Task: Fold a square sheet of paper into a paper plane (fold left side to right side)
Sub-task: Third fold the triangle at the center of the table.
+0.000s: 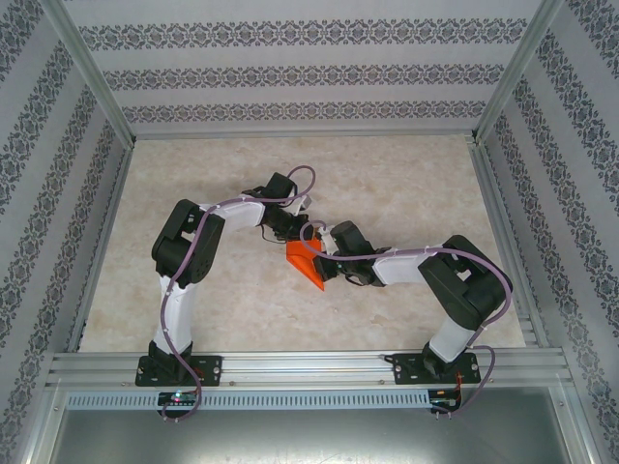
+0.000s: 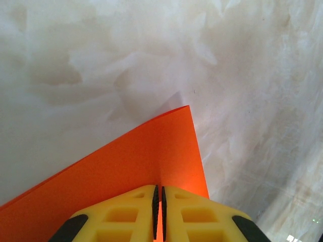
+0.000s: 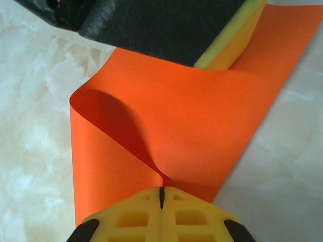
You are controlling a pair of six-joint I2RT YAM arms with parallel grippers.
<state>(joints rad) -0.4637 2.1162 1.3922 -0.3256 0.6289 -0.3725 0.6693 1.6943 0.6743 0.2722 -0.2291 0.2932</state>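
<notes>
A: Marble-look counter (image 1: 416, 184), centre: orange square sheet of paper (image 1: 308, 263) curled over, left jaws and right jaws each pinched tight on it.
B: Risk: uneven pull skews the crease, or the paper slips or tears.

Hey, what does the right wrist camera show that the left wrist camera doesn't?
Right wrist view: the square sheet of paper is bent over in a rounded loop at its left side, with the left gripper clamped on its far edge. Left wrist view: a free pointed corner of the sheet shows against the table. Shared: orange paper is pinched between closed yellow fingers at the bottom, each gripper in its own view, with the pale marbled table behind.
</notes>
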